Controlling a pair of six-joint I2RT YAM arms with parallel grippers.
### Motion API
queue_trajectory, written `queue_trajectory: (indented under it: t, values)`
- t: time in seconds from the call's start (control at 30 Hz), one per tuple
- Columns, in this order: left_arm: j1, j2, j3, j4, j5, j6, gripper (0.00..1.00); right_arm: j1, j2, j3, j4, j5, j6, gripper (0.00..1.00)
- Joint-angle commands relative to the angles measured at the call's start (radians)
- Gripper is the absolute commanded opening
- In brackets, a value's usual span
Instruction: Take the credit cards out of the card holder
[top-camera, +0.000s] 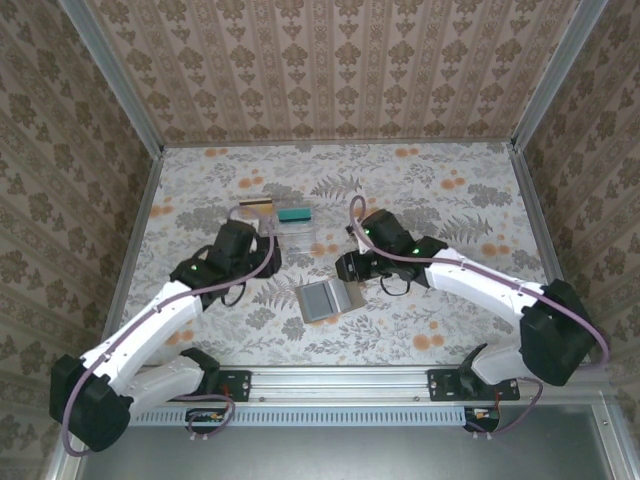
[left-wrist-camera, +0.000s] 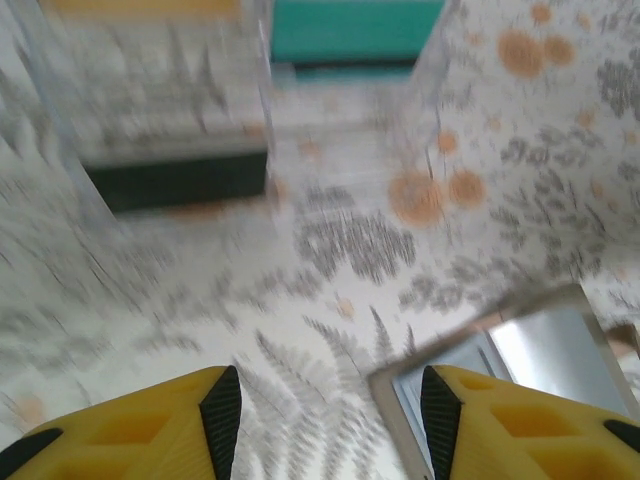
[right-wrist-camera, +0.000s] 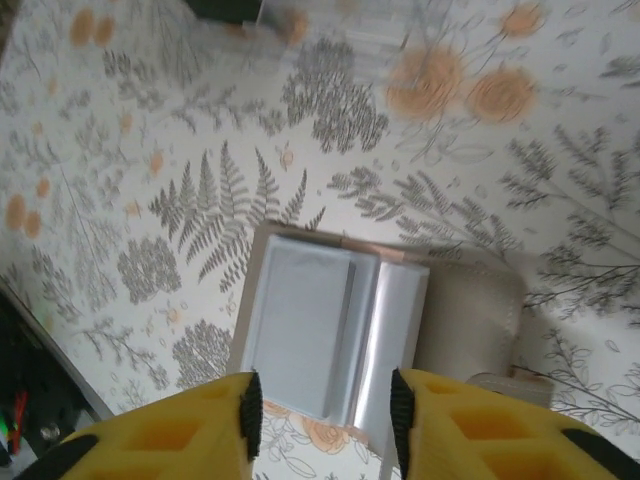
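The holder lies open and flat on the table near the front edge, between my two arms, with its bluish-grey inside facing up. From the right wrist I look straight down on its two panels. They look plain and smooth. I cannot tell whether a card sits in a slot, because a pale rectangle on the left panel could be either a card or a pocket.

Behind the holder, the tray has a teal card at it and a yellowish one just beside it. The left wrist view is blurred, but it shows the teal card and a dark flat piece among the clear walls. I judge most of the job done: at least two cards are out, perhaps three.

The left gripper hangs between tray and holder, released, with bare table between its fingers. The right gripper hangs by the holder's far right corner with its fingers parted. Nothing is grasped, and I see no contact.

What is left, I think, is to check the slots, pull any last card and carry it to the tray.
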Motion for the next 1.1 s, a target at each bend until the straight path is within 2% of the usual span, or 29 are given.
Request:
queue_trajectory:
  t: [0.0, 0.13, 0.3, 0.4, 0.53, 0.67, 1.07]
  values:
    - [-0.054, -0.034, -0.093, 0.044, 0.026, -0.312, 0.53, 0.041, 0.060, 0.028, -0.027, -0.007, -0.016, 0.37]
    - [-0.124, -0.060, -0.198, 0.151, 0.014, -0.470, 0.53, 0.071, 0.122, 0.023, -0.022, 0.001, -0.014, 0.36]
    - [-0.192, -0.049, -0.246, 0.238, 0.001, -0.542, 0.52, 0.080, 0.174, 0.019, -0.044, 0.048, -0.020, 0.27]
    - [-0.212, -0.018, -0.250, 0.267, 0.009, -0.554, 0.50, 0.079, 0.188, 0.007, -0.067, 0.108, -0.026, 0.22]
    - [-0.231, 0.029, -0.260, 0.339, 0.026, -0.577, 0.46, 0.079, 0.205, -0.029, -0.065, 0.146, -0.029, 0.20]
    - [-0.242, 0.090, -0.253, 0.381, 0.052, -0.588, 0.42, 0.081, 0.219, -0.062, -0.048, 0.152, -0.017, 0.18]
    - [-0.245, 0.264, -0.247, 0.485, 0.151, -0.597, 0.38, 0.095, 0.231, -0.102, -0.005, 0.144, 0.037, 0.14]
